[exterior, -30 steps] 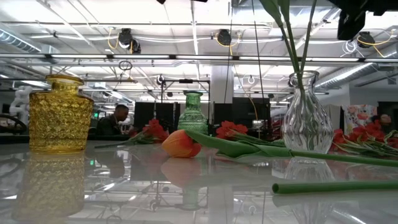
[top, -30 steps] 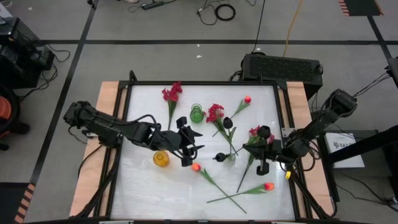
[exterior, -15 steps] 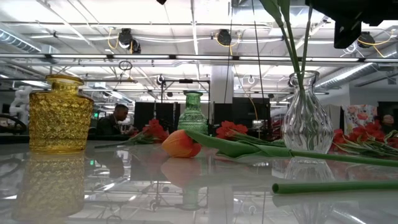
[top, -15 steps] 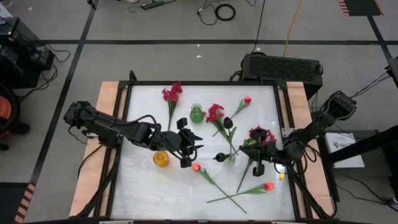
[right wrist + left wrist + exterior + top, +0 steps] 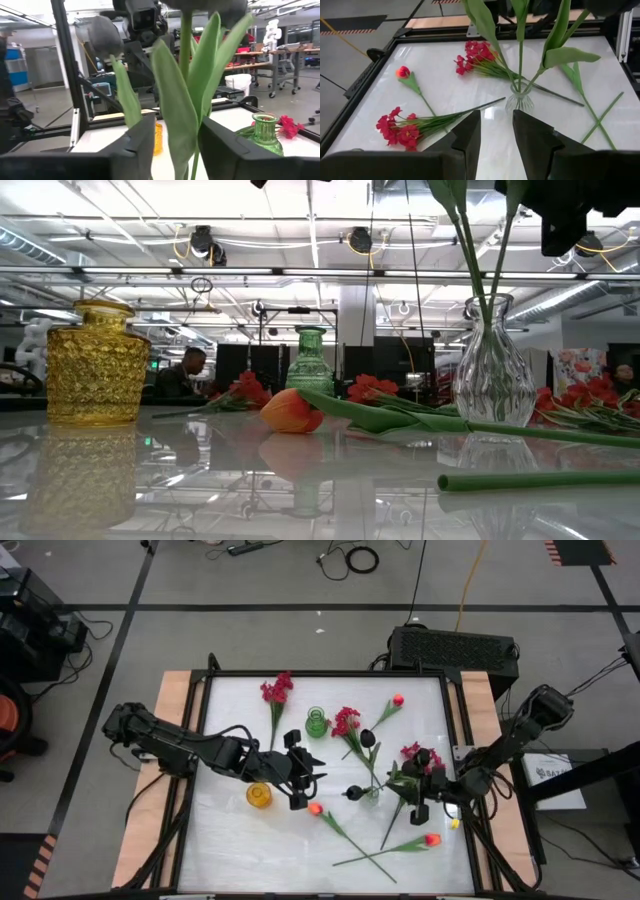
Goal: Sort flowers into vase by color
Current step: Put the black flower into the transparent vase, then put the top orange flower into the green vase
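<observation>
A clear glass vase [image 5: 371, 794] [image 5: 492, 365] [image 5: 519, 102] stands mid-table and holds three black blooms [image 5: 366, 738] on green stems. My right gripper [image 5: 405, 790] [image 5: 177, 125] is open just right of it, one finger on either side of a black flower's leaves [image 5: 175, 125]. My left gripper [image 5: 318, 772] [image 5: 496, 120] waits open and empty left of the vase. Three crimson sprays [image 5: 277, 690] [image 5: 345, 720] [image 5: 412, 752] and three orange tulips [image 5: 315, 808] [image 5: 433, 839] [image 5: 398, 699] lie flat on the table. My right gripper has the leaves and stem of a black flower [image 5: 186, 75] standing between its open fingers [image 5: 145, 145], level, from the table's right. I cannot tell whether either finger touches them. The flower's stem stands in the clear vase.
A yellow vase [image 5: 259, 795] [image 5: 91, 365] stands beside my left gripper, and a green vase [image 5: 316, 722] [image 5: 265, 132] farther back. Loose stems cross on the near right of the table [image 5: 380, 858]. A black box [image 5: 452, 645] sits beyond the far edge.
My right gripper has barely moved sideways. One black flower's stem in the vase has tipped a little in the low view.
</observation>
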